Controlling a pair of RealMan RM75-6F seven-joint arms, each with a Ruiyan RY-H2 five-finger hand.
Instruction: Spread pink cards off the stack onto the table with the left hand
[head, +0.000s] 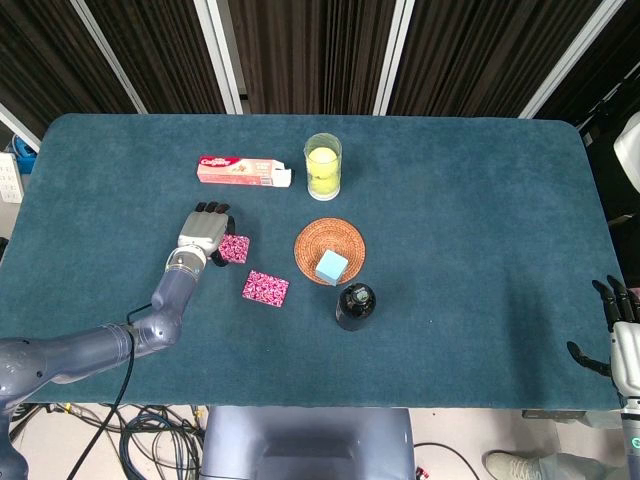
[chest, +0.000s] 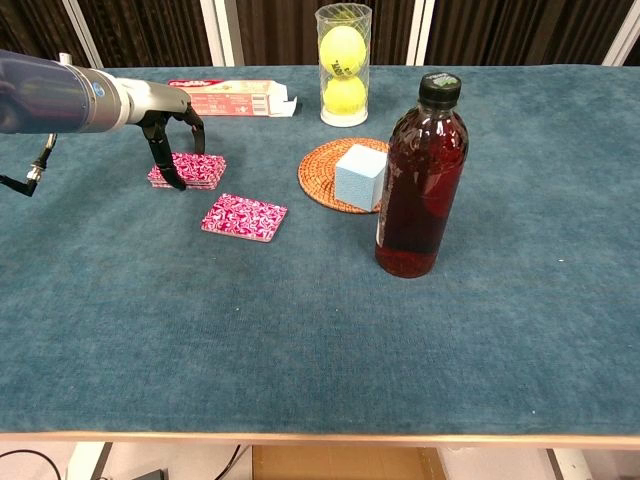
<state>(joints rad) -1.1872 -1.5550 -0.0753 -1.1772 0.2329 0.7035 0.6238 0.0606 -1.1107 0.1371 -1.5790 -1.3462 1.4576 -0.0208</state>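
Dark curtains behind, teal felt table (head: 470, 200) in front of us. Our left hand (head: 205, 232) sits over the left side of the stack (chest: 193, 170) of pink cards, palm down, fingers (chest: 163, 160) arched with dark tips straddling it, in the chest view one tip at the near edge, another at the far one. We can't tell whether a card is actually pinched or the tips just rest there. That arched, from-above pose looks chosen to drag or lift a top card without shoving the whole stack.

One card (chest: 244, 216) already lies flat just toward us and to the right of the stack, apart from it, so we judge the spread as started, most of the stack left.

Right hand (head: 618, 345) is parked off the table's near right corner, fingers spread, holding nothing; it's out of the way since the job is left-hand only.

Clutter to avoid: coaster (head: 343, 236) carrying a blue block (head: 331, 266), bottle (chest: 420, 180) near it, ball tube (chest: 343, 63) and toothpaste box (head: 244, 171) farther back. Bare felt left of and in front of the stack looks like the safest drop zone.
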